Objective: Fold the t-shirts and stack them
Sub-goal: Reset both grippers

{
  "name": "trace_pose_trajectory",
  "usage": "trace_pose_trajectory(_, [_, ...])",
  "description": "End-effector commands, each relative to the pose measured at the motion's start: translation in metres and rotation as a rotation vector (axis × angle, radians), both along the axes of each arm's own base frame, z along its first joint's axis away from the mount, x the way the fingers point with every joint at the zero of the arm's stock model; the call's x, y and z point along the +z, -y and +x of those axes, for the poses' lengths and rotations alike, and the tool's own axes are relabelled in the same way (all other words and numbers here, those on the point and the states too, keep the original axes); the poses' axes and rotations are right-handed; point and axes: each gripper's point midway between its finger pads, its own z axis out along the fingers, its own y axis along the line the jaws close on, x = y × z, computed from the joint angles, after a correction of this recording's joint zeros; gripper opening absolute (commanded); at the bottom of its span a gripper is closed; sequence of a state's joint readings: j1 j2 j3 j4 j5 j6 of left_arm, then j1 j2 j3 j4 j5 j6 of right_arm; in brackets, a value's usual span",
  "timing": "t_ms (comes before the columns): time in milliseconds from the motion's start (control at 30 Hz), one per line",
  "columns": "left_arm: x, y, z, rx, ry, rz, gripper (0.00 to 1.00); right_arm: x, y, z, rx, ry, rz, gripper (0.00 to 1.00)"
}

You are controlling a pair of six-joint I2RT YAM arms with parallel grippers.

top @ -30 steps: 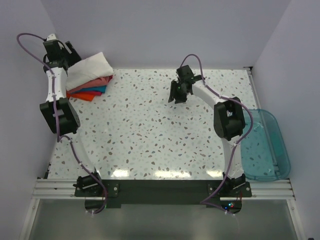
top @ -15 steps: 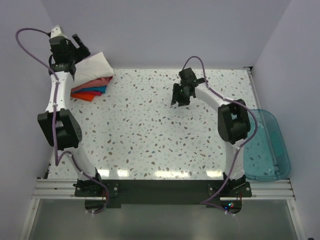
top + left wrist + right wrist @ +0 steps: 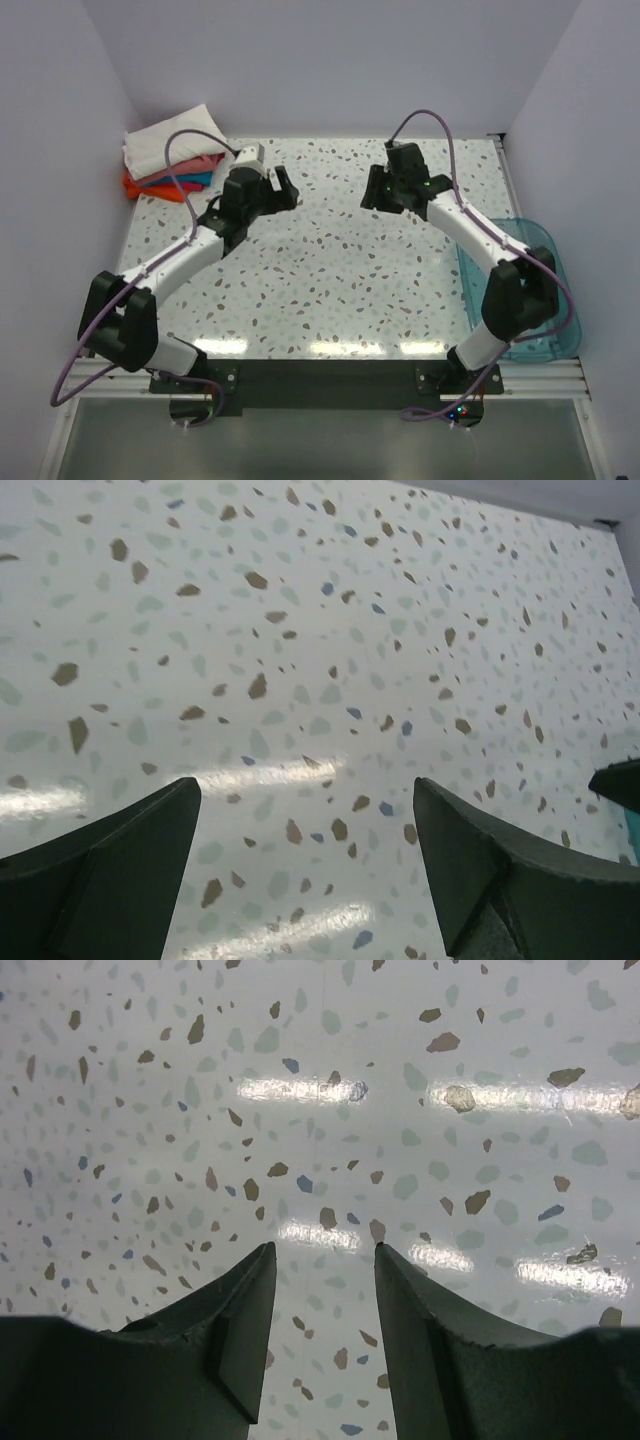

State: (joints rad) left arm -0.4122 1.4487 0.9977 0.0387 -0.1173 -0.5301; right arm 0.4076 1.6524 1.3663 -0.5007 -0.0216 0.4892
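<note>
A stack of folded t-shirts sits at the table's far left corner: a white one on top, then salmon-pink, teal and orange below. My left gripper is open and empty over the table, to the right of the stack and apart from it. My right gripper is open and empty over the far middle of the table. In the left wrist view the gripper shows only speckled tabletop between its fingers. In the right wrist view the gripper likewise holds nothing.
A translucent teal plastic bin stands at the table's right edge beside the right arm. The speckled tabletop lies between the arms. Grey walls close in the back and sides.
My left arm has swung away from the stack at the far left corner toward the table's middle. My right arm has lifted, its gripper shifting slightly right. The stack stays put.
</note>
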Motion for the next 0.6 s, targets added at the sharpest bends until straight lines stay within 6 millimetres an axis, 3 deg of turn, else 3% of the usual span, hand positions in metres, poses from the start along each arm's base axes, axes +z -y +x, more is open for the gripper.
trace_pose_trajectory(0, [0.023, 0.026, -0.028, -0.011, 0.126, -0.070, 0.92, 0.032, 0.010, -0.014, -0.047, 0.134, 0.062, 0.47])
trace_pose_trajectory(67, [0.011, 0.047, -0.051, -0.069, 0.108, -0.073, 0.92, 0.036, 0.012, -0.024, -0.052, 0.169, 0.091, 0.48])
trace_pose_trajectory(167, [-0.012, 0.061, -0.084, -0.145, 0.063, -0.092, 0.92, 0.037, 0.026, -0.052, -0.055, 0.197, 0.086, 0.48])
trace_pose_trajectory(300, [-0.032, 0.059, -0.113, -0.194, 0.024, -0.108, 0.92, 0.033, 0.054, -0.091, -0.079, 0.253, 0.057, 0.48])
trace_pose_trajectory(367, [-0.034, 0.055, -0.116, -0.199, 0.023, -0.088, 0.92, 0.020, 0.066, -0.103, -0.102, 0.256, 0.027, 0.49])
trace_pose_trajectory(400, [-0.033, 0.052, -0.118, -0.197, 0.020, -0.072, 0.92, 0.028, 0.072, -0.109, -0.108, 0.295, 0.032, 0.49])
trace_pose_trajectory(467, [-0.032, 0.047, -0.119, -0.196, 0.023, -0.044, 0.93, 0.023, 0.080, -0.115, -0.129, 0.307, 0.014, 0.49])
trace_pose_trajectory(567, [-0.021, 0.045, -0.119, -0.198, 0.053, -0.039, 0.93, 0.030, 0.088, -0.117, -0.154, 0.346, 0.008, 0.50])
